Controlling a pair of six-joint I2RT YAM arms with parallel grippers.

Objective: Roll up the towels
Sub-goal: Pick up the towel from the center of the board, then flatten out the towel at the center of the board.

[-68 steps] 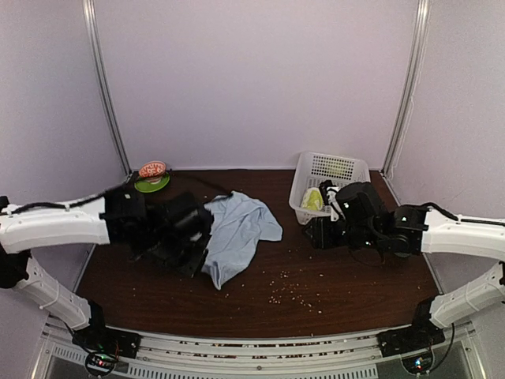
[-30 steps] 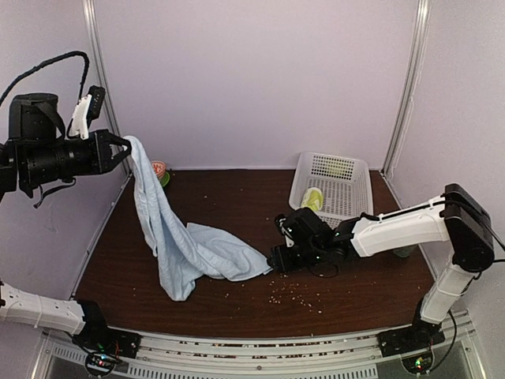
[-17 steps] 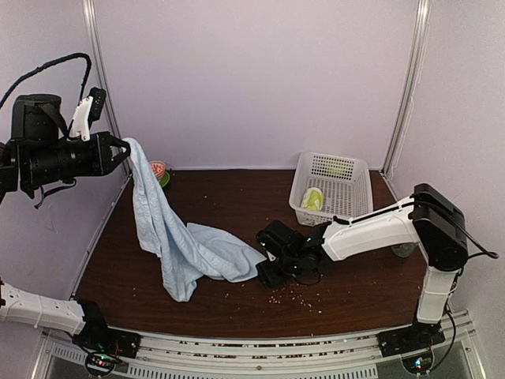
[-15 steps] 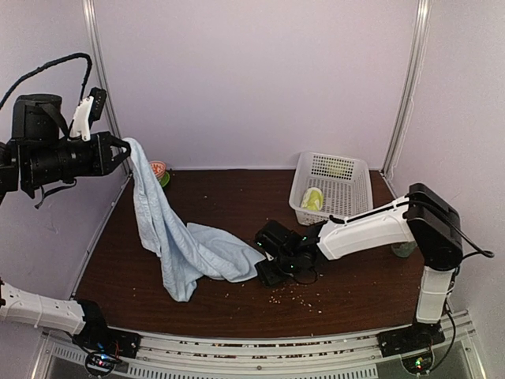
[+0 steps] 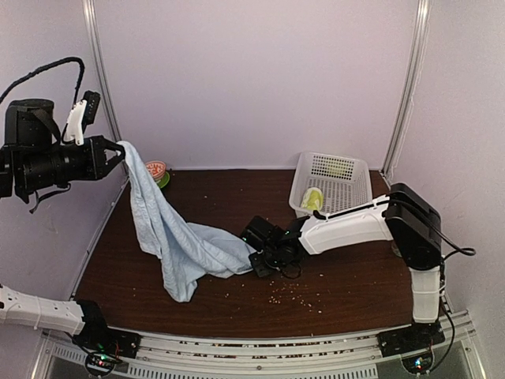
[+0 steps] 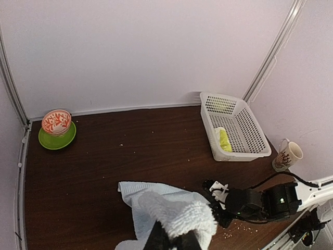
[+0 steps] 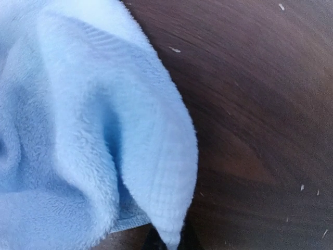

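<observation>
The left gripper (image 5: 117, 151) is up high and pinches one corner of the blue towel (image 5: 177, 241). The towel hangs down from it, then runs long across the table (image 5: 237, 197) to the right gripper (image 5: 256, 259), which sits low at the towel's other end. I cannot tell if the right gripper is pinching. Below the left gripper, a red bowl (image 6: 56, 121) sits on a green plate (image 6: 52, 141). Behind the right gripper stands a white basket (image 5: 351, 170) with the yellow-green towel (image 5: 312, 199) inside. Crumbs (image 5: 292, 296) lie near the right gripper.
</observation>
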